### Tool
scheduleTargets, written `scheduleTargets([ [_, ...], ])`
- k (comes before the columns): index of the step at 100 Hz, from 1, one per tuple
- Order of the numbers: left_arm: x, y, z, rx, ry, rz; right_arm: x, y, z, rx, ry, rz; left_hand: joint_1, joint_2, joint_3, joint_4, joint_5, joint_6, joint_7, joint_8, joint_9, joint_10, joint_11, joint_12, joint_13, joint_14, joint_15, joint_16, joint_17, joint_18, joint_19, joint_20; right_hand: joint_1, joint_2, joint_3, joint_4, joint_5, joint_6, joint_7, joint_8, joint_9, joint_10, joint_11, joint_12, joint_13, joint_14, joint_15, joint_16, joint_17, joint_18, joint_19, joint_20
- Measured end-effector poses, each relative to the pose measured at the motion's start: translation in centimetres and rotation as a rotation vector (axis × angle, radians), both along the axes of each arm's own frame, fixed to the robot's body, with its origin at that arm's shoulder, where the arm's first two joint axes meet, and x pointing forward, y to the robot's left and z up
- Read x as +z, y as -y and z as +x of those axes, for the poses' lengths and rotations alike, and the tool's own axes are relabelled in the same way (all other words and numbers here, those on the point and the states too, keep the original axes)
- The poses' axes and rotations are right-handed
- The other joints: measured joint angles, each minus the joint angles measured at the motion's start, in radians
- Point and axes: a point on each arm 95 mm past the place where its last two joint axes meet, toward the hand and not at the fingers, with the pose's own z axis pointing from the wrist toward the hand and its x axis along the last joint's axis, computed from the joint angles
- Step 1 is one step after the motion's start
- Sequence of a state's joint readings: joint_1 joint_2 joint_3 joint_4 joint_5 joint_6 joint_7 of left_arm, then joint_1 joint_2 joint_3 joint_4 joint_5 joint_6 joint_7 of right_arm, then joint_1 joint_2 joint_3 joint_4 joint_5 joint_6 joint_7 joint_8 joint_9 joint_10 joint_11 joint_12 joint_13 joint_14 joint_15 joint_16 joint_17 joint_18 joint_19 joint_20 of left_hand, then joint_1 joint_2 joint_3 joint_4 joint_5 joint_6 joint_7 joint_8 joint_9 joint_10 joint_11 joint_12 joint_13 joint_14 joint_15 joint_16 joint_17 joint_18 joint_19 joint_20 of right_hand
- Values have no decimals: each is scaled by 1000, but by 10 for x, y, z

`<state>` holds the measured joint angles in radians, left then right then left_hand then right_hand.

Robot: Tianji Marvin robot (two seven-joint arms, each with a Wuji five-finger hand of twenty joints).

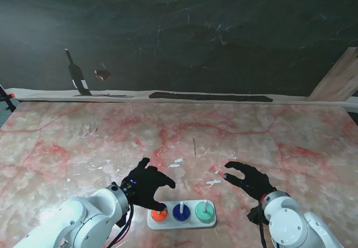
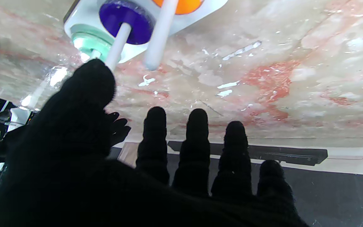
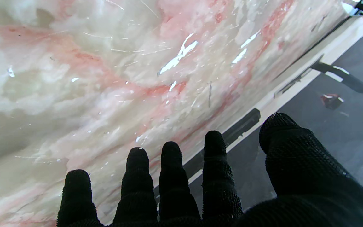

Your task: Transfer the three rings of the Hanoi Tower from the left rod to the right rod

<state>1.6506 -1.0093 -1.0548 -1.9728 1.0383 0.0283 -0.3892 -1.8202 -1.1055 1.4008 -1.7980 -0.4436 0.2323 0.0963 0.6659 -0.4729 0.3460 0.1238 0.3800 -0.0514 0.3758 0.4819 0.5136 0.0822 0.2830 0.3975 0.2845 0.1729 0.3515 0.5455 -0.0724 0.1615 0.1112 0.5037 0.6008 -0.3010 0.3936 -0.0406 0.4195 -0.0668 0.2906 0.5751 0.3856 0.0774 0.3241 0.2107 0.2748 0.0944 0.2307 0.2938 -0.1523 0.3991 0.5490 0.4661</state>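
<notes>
The counter [image 1: 235,130] in front of me is a pale marbled slab veined with pink and red, scuffed in places with white flecks and scratches (thickest around its middle). At its near edge, between my two arms, a small white base [image 1: 182,221] lies flat on the slab, carrying three upright white rods. An orange ring [image 1: 159,215] is on the left rod, a blue ring [image 1: 181,212] on the middle one and a green ring [image 1: 204,210] on the right one, each low against the base. Along the far edge runs a pale strip [image 1: 128,94] with a long dark flat piece [image 1: 210,97] lying on it.
</notes>
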Motion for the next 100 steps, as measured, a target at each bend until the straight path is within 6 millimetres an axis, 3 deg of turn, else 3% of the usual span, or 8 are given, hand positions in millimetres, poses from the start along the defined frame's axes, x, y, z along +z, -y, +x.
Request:
scheduleTargets([
  [26,-7,7,-6,32,-6,-77,2,-1,0,11,18,-15,0,17,-68,0,-34,37,-34,-15,-147,-1,-10,16,-76,-2,-41,-15,4,0,-36,-58,0,0,0,0,0,0,0,0,0,0,0,0,0,0,0,0,0,0,0,0],
  [52,-11,1,-8,125,-6,-219,8,-7,-1,46,52,-53,-12,27,-115,0,-59,62,-39,-23,-145,0,-13,17,-105,-5,-55,-27,5,1,-48,-93,1,0,0,0,0,0,0,0,0,0,0,0,0,0,2,0,0,0,0,0],
  [100,-21,-30,-14,260,15,-320,51,-41,-30,319,206,-296,-10,82,-165,-6,-59,75,-39,-25,-145,0,-16,17,-105,-6,-56,-27,3,14,-45,-104,62,-82,1,0,0,0,1,0,0,-3,0,0,0,0,12,0,0,0,0,0],
])
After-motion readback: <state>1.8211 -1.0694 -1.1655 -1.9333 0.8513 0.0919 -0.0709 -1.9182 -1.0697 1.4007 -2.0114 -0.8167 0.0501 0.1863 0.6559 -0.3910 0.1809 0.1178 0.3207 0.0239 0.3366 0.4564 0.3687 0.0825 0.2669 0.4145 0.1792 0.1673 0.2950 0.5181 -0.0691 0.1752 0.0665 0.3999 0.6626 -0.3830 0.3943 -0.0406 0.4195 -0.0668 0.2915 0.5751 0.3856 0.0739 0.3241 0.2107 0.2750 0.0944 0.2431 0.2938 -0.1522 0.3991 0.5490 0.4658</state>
